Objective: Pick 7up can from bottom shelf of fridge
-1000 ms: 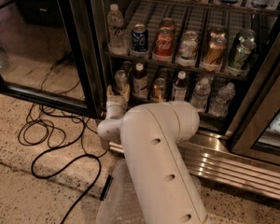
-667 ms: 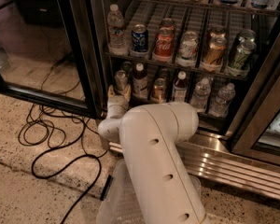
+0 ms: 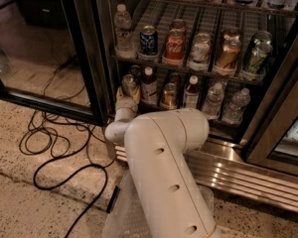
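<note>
The 7up can [image 3: 128, 84], small and silvery, stands at the front left of the bottom shelf [image 3: 219, 127] of the fridge [image 3: 248, 175]. My gripper [image 3: 127, 97] reaches in from below, at the end of the white arm [image 3: 164, 152], and its pale fingers [image 3: 120, 98] sit on either side of the can's lower half, still part open. The can's base is hidden behind the gripper.
Next to the can on the same rack stand a dark bottle with a red label [image 3: 149, 86], a gold-amber can [image 3: 169, 95], another bottle [image 3: 191, 92] and water bottles [image 3: 213, 100]. The rack above [image 3: 188, 69] holds cans. The open glass door [image 3: 39, 53] is at left; black cables [image 3: 54, 148] lie on the floor.
</note>
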Controlling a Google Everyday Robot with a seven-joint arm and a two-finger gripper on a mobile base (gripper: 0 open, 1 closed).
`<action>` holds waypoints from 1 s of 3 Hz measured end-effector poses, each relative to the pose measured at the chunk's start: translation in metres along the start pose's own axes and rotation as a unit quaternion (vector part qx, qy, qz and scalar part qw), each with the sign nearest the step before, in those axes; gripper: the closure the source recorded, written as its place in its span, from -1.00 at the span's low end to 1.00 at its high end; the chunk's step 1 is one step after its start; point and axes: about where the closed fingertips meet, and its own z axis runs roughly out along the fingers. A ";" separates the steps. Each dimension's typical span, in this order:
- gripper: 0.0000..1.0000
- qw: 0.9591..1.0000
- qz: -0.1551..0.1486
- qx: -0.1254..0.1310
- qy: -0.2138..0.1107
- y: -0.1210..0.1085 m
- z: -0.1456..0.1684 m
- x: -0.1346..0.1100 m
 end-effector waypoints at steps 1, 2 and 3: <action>-0.20 1.000 -0.005 0.008 -0.015 -0.006 0.016 -0.017; -0.22 1.000 -0.002 0.009 -0.011 -0.005 0.020 -0.017; 0.14 1.000 0.003 -0.001 -0.005 0.000 0.018 -0.011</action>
